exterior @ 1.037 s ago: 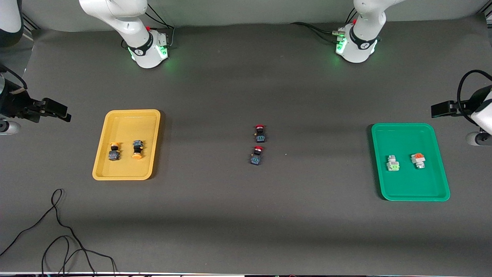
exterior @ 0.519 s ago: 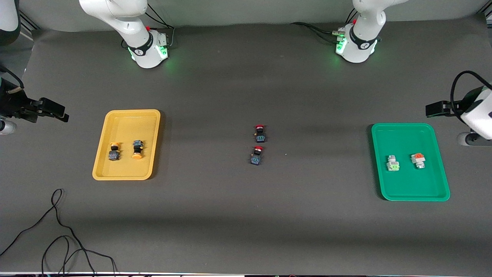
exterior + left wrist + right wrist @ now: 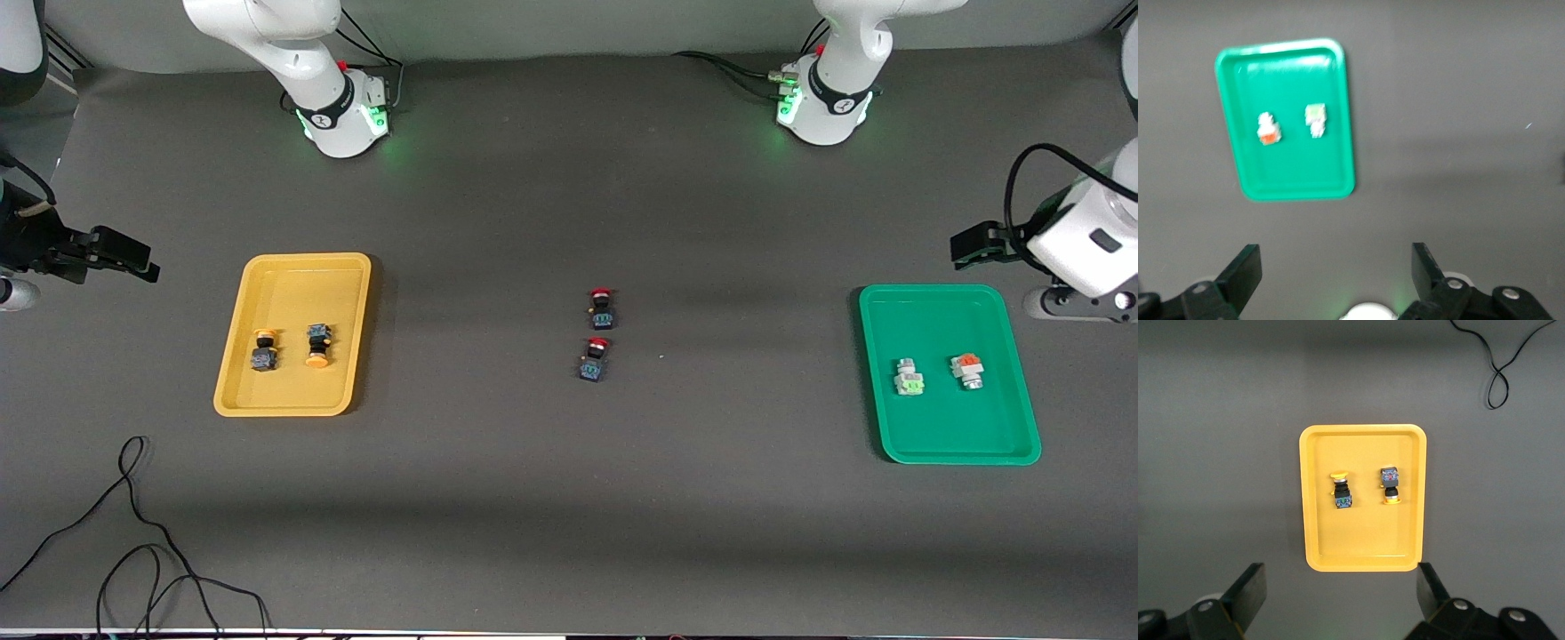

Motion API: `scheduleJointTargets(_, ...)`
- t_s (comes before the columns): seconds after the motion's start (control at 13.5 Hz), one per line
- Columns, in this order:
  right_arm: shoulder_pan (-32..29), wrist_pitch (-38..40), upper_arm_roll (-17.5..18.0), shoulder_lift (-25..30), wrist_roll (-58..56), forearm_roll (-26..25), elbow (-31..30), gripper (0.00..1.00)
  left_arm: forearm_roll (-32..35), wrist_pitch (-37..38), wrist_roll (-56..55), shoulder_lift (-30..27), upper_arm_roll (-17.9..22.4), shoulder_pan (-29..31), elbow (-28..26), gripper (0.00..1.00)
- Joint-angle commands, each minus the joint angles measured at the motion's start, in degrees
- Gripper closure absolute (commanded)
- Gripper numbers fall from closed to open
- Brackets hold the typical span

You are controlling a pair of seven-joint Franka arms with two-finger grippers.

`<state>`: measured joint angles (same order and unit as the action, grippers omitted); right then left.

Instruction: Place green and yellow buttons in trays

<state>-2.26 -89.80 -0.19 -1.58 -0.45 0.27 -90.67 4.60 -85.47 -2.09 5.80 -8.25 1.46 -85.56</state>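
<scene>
The yellow tray (image 3: 293,267) holds two yellow-capped buttons (image 3: 264,349) (image 3: 317,345), lying side by side. The green tray (image 3: 933,295) holds the green-marked button (image 3: 908,377) and the orange-marked button (image 3: 965,370). My left gripper (image 3: 960,249) hangs open and empty over bare table by the green tray's corner; its wrist view shows its open gripper (image 3: 1335,267), the green tray (image 3: 1291,173) and both grey buttons (image 3: 1316,119) (image 3: 1268,130). My right gripper (image 3: 147,265) hangs open and empty over the table's end beside the yellow tray; its wrist view shows its open gripper (image 3: 1338,587), the yellow tray (image 3: 1361,543) and its buttons (image 3: 1341,490) (image 3: 1390,487).
Two red-capped black-blue switches (image 3: 602,308) (image 3: 594,359) lie on the table's middle, between the trays. A loose black cable (image 3: 133,533) lies near the front camera at the right arm's end, also in the right wrist view (image 3: 1501,367). The arm bases (image 3: 342,116) (image 3: 822,107) stand farthest from the camera.
My left gripper has moved inward from the table's end toward the green tray's corner. My right gripper has drawn back slightly. Buttons and trays have not moved.
</scene>
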Motion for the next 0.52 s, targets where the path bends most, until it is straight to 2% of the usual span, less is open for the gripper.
scheduleJointTargets(0.0, -0.29, 0.33, 0.36, -0.35, 0.28, -0.45, 1.02, 0.00, -1.52, -6.55, -0.02, -7.38, 1.48, -2.16, -11.39, 0.00)
scheduleJointTargets(0.22, -0.21, 0.33, 0.36, -0.35, 0.28, -0.45, 1.02, 0.00, -1.52, -3.92, 0.16, -5.01, 1.48, -1.46, -9.55, 0.00)
scheduleJointTargets(0.44, -0.20, 0.24, 0.36, -0.35, 0.28, -0.45, 1.02, 0.00, -1.61, -3.82, 0.51, -5.01, 1.57, -1.20, -9.45, 0.00)
